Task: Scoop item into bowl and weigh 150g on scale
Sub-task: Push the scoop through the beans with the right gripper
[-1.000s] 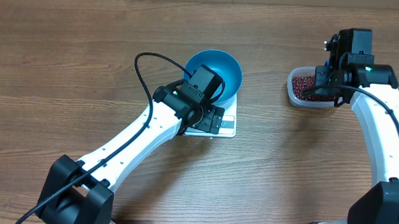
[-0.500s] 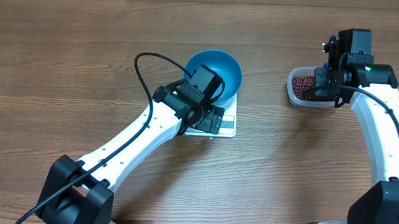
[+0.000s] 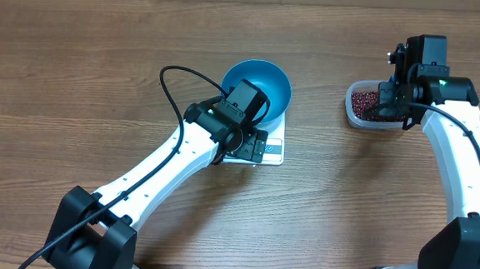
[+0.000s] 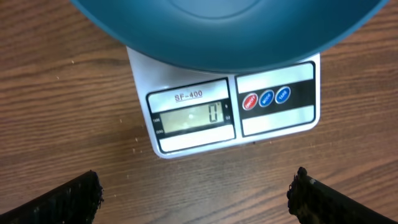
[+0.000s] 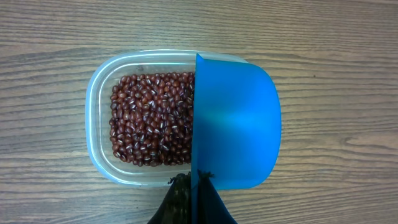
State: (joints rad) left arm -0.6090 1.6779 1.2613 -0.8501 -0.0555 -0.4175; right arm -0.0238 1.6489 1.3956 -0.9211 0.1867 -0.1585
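1. On the wooden table point(image 3: 102, 76), near the centre, the white scale point(image 3: 274, 143) carries the blue bowl point(image 3: 264, 79); the bowl sits on the platform and overhangs its far edge.
2. From the left wrist view, the scale point(image 4: 273, 121) shows a display reading zero, with one red and two blue round buttons beside it. The bowl point(image 4: 224, 31) covers the top of that picture.
3. The left gripper point(image 4: 196, 196) hovers over the near edge of the scale with its fingers spread wide, holding nothing. Overhead it point(image 3: 254, 142) sits just in front of the bowl.
4. At the right side of the table stands a clear plastic tub point(image 3: 351, 115) with the beans point(image 3: 363, 100) inside, well apart from the bowl.
5. The right gripper point(image 5: 193, 199) is pressed together, pinching the handle of a blue scoop point(image 5: 233, 124).
6. The scoop lies over the right half of the tub point(image 5: 99, 93). Beans point(image 5: 152, 118) fill the uncovered left half.
7. Whether the scoop holds any beans cannot be told.
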